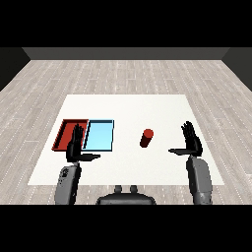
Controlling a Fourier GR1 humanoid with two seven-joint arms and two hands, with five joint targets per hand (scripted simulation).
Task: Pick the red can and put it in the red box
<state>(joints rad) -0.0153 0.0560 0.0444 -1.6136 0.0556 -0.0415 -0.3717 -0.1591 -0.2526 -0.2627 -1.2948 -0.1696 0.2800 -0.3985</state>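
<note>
Both hands, left hand (pixel 75 147) and right hand (pixel 193 142), fingers straight, empty; red can (pixel 146 138) stands apart between them.

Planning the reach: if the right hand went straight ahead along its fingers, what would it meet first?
Nothing, as far as visible: the right hand points up the bare table; the red can sits to its left.

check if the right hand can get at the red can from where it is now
Probably yes: the right hand is open beside the upright red can, with only bare table between them. Both trays lie on the can's far side.
</note>
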